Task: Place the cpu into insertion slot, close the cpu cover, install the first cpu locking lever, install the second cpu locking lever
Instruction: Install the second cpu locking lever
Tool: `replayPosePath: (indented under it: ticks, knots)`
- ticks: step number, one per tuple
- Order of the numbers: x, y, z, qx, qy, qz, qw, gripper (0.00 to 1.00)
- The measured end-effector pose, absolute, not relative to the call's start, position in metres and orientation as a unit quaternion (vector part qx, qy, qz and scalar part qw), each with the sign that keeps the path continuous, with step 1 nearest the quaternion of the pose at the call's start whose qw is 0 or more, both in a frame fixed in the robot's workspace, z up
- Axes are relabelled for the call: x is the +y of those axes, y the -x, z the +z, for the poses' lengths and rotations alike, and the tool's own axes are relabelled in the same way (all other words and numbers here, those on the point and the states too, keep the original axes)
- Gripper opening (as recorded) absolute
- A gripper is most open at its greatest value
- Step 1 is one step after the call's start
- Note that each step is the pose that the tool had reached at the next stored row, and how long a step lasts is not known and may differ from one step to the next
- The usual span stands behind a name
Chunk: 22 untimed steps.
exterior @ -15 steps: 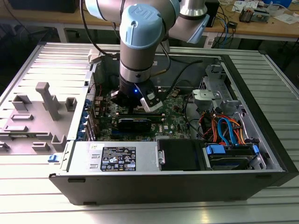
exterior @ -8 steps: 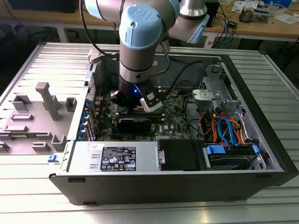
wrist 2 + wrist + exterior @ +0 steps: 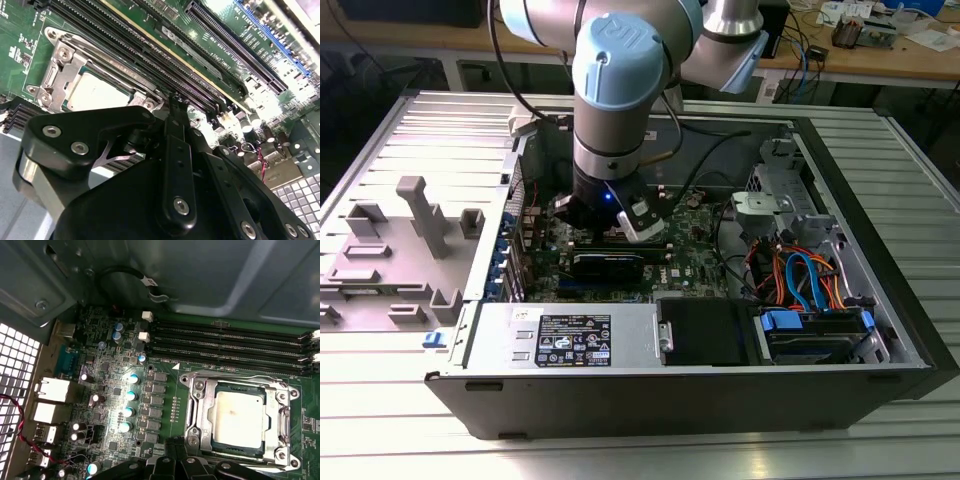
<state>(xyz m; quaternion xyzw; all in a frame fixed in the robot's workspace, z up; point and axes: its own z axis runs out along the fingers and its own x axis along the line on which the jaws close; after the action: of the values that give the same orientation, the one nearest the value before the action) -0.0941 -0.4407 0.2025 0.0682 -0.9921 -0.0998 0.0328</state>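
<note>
The cpu (image 3: 238, 417) is seated in the insertion slot (image 3: 217, 390), with the cpu cover (image 3: 200, 412) lowered around it. The gripper (image 3: 172, 102) is parked just beside the cover; it is shut.

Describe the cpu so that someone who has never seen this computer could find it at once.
Start at the green motherboard inside the open computer case and find the row of long black memory slots. Beside them sits a square silver frame, the cpu cover, closed over the insertion slot. The cpu is the flat, dull silver-tan square showing through its cut-out, the only plain metal plate among dark slots and small capacitors.
</note>
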Motion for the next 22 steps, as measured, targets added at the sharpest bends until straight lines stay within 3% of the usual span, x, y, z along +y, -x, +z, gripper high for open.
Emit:
replayPosePath:
  ticks: [5, 11, 22]
  knots:
    - [-0.441, 0.095, 0.201, -0.992, -0.068, -0.101, 0.033, 0.11]
    - [-0.441, 0.095, 0.201, -0.993, -0.068, -0.086, 0.034, 0.11]
    - [-0.439, 0.095, 0.228, -0.993, -0.068, -0.087, 0.034, 0.11]
